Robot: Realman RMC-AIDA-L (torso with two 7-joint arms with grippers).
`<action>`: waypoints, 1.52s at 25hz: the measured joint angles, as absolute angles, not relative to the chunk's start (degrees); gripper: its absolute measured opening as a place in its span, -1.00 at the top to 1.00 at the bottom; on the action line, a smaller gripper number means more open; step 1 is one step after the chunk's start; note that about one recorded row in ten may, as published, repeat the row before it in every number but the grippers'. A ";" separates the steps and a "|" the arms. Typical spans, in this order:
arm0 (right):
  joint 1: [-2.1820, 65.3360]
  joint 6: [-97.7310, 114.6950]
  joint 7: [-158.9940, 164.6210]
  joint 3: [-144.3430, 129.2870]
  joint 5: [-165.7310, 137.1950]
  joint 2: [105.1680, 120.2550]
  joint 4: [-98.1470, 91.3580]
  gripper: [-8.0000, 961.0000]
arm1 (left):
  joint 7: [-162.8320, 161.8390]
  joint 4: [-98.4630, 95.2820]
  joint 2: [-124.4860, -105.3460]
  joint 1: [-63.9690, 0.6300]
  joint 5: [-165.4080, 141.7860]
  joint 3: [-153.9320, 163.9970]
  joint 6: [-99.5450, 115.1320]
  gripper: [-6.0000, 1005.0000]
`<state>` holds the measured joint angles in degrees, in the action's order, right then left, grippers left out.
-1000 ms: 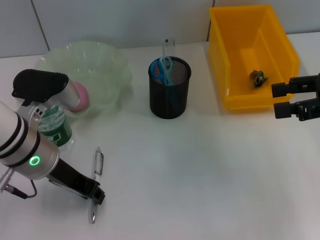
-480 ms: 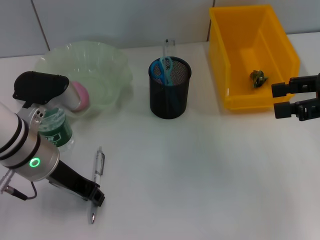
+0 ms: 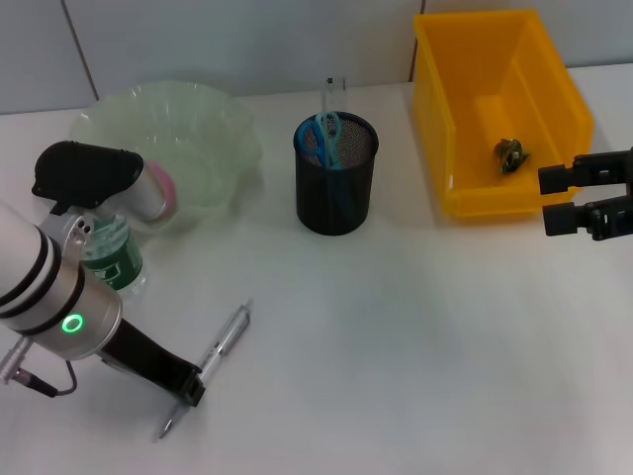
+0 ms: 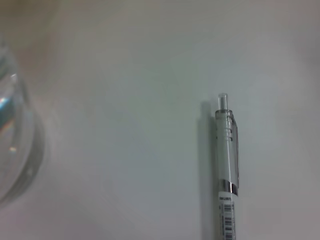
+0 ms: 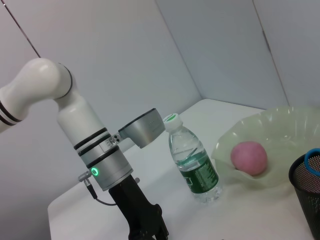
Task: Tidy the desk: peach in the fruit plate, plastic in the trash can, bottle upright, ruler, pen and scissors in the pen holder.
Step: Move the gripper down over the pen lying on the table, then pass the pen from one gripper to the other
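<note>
yellow bin (image 3: 554, 69), black mesh holder (image 3: 336, 188), pink peach (image 5: 248, 157)

A plain white table (image 3: 396, 346) stretches under and in front of the claw, evenly lit with only soft shadows, while beyond the claw, at the table's far edge, rises a pale grey panelled wall (image 3: 247, 40) crossed by thin dark seams.

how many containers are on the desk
3: the green fruit plate at the back on the robot's left, the black mesh pen holder in the middle, and the yellow trash can on the right.
</note>
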<state>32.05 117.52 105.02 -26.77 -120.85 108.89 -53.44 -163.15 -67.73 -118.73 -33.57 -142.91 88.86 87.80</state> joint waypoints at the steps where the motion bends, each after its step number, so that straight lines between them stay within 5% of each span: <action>1: 32.03 117.58 105.02 -26.72 -120.85 108.89 -53.44 -0.73 | -162.77 -67.85 -118.71 -33.56 -142.31 88.66 87.87 0.64; 23: 31.13 117.87 104.68 -25.93 -120.93 108.63 -53.38 -0.73 | -157.55 -80.58 -118.35 -33.37 -134.54 75.67 93.78 0.72; 38: 30.06 116.66 104.35 -24.47 -120.92 108.77 -52.91 -0.73 | -146.64 -82.36 -118.72 -31.91 -116.92 76.05 73.52 0.72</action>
